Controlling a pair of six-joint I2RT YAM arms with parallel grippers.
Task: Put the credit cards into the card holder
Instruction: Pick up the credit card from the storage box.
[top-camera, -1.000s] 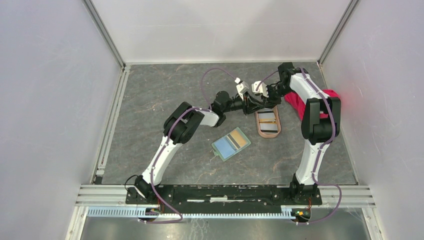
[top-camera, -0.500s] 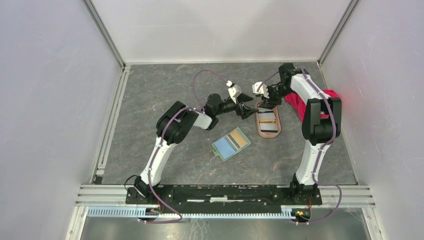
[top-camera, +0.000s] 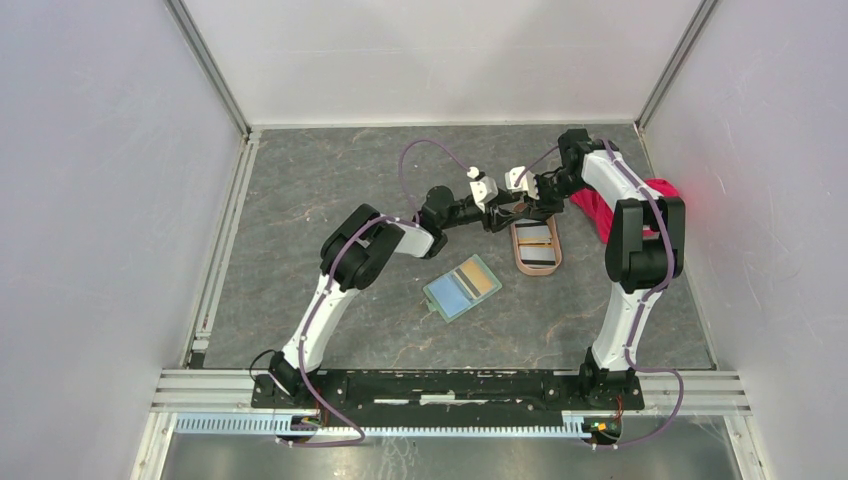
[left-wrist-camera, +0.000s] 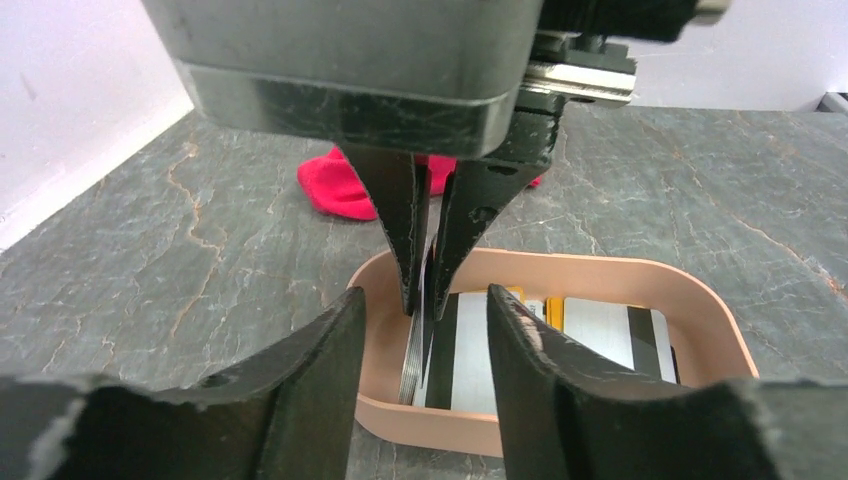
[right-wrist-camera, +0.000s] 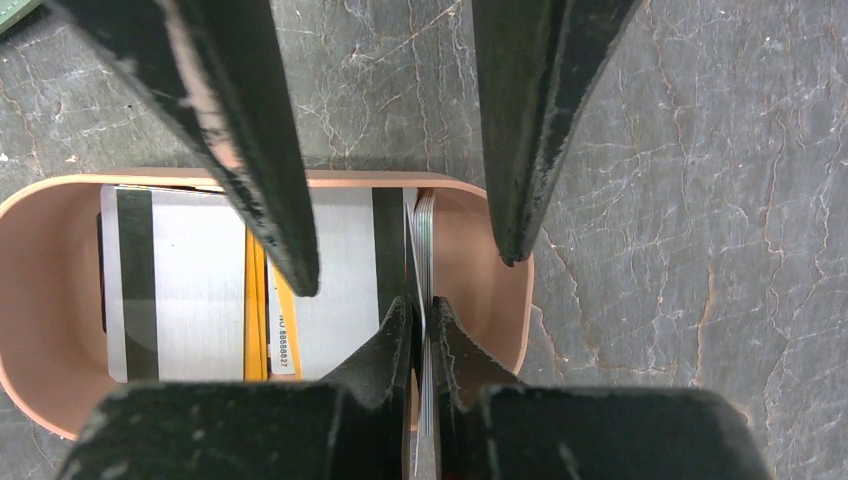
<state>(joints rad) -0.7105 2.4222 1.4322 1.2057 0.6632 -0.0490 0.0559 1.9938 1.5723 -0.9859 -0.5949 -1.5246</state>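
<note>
My right gripper (right-wrist-camera: 421, 305) is shut on a thin whitish credit card (right-wrist-camera: 424, 230), held edge-on over the back end of the pinkish tray (right-wrist-camera: 505, 300). More credit cards (right-wrist-camera: 200, 290), whitish with dark stripes and yellow-orange, lie flat in that tray. My left gripper (left-wrist-camera: 425, 296) faces the right gripper (left-wrist-camera: 425, 308). Its black fingers (right-wrist-camera: 262, 150) stand open on either side of the held card (left-wrist-camera: 418, 350), with a gap on each side. The sage-green card holder (top-camera: 461, 287) lies open on the table, below and left of both grippers (top-camera: 510, 212).
A red-pink cloth (top-camera: 597, 207) lies bunched at the back right, beside the right arm. The tray (top-camera: 536, 262) sits just below the two grippers. White walls with metal rails close in the grey stone-patterned table (top-camera: 330, 200).
The left gripper drew back to the left with wider jaws, then came back to the right gripper with jaws closing around the card. The right gripper has barely moved.
</note>
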